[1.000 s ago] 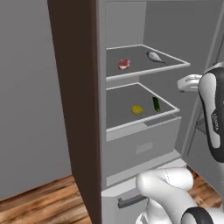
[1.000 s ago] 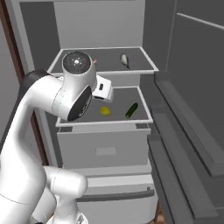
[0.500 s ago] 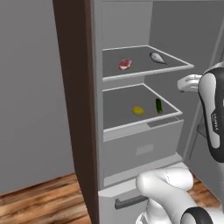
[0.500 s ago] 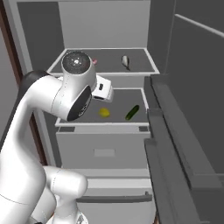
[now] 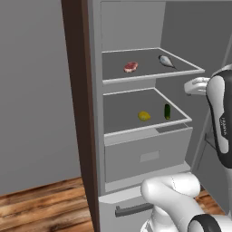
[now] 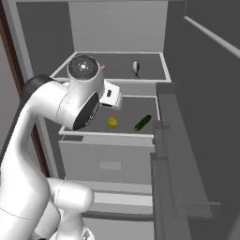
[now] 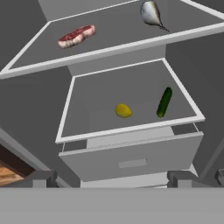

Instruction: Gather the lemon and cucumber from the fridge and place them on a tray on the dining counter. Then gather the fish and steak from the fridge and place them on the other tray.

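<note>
Hand view shows the tool [image 7: 112,178] with its fingers wide apart, holding nothing, in front of the open fridge [image 5: 136,158]. Lemon [image 7: 123,110] and cucumber [image 7: 164,102] lie apart on the lower shelf [image 7: 92,109] (steak [image 7: 76,36] and fish [image 7: 151,13] above).

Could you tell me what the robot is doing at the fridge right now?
The fridge stands open and the arm faces it with its gripper open and empty. The lemon and cucumber lie apart on the lower shelf, the steak and fish on the upper one. Nothing has been picked up yet.
</note>
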